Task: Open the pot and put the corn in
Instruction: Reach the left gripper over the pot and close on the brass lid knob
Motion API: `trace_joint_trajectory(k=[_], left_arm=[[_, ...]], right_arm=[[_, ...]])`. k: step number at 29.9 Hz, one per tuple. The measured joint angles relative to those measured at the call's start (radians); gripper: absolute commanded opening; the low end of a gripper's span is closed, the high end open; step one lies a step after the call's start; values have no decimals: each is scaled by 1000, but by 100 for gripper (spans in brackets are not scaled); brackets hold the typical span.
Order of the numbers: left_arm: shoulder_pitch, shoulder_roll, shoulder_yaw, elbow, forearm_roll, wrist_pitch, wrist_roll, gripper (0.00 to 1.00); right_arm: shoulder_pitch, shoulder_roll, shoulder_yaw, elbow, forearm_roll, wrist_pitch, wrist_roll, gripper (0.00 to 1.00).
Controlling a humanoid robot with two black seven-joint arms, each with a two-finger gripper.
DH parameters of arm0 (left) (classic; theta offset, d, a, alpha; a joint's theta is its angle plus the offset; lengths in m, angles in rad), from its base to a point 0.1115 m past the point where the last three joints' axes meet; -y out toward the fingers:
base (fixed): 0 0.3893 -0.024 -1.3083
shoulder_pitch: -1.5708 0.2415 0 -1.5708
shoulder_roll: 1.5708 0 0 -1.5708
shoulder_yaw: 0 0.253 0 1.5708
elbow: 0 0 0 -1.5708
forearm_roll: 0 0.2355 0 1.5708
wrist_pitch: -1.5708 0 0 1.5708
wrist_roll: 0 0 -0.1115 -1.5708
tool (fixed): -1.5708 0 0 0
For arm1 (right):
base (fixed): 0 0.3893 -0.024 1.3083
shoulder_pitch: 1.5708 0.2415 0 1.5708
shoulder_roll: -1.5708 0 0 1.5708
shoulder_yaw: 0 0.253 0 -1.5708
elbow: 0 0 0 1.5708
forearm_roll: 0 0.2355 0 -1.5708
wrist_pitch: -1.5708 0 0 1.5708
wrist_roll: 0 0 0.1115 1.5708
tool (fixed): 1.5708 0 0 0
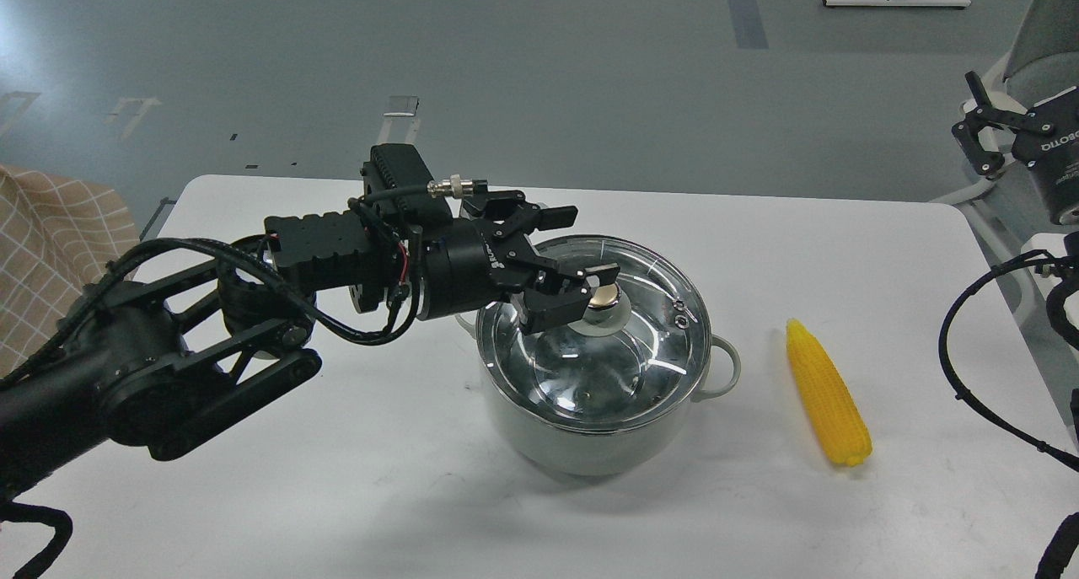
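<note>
The pale grey-green pot (582, 440) stands at the middle of the white table (337, 461). Its glass lid (615, 368) with a gold knob (604, 296) is on it. My left gripper (583, 246) reaches in from the left just above the lid. Its jaws are open, and the near finger (590, 274) lies right beside the knob and partly covers it; it grips nothing. The yellow corn (826, 394) lies on the table to the right of the pot, point away from me. My right gripper (976, 128) hangs open and empty in the air at the far right, beyond the table's edge.
A beige checked cloth (50, 225) lies off the table's left side. Black cables (969, 351) of my right arm hang over the table's right edge. A grey chair (1045, 48) stands behind my right gripper.
</note>
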Motion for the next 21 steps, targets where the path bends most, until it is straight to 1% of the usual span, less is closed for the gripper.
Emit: trace_joint_trajectory(k=[7, 9, 12, 21], left_arm=[[6, -11, 29, 1, 5, 1, 2, 80], [8, -14, 35, 7, 6, 2, 4, 77], [9, -23, 44, 20, 9, 2, 5, 71], [12, -66, 67, 55, 45, 10, 9, 71]], right_arm=[[-4, 1, 3, 1, 0, 0, 6, 100], [-4, 2, 4, 2, 0, 0, 7, 100], [-4, 2, 5, 2, 0, 0, 7, 100], [-4, 7, 5, 2, 0, 0, 7, 100]])
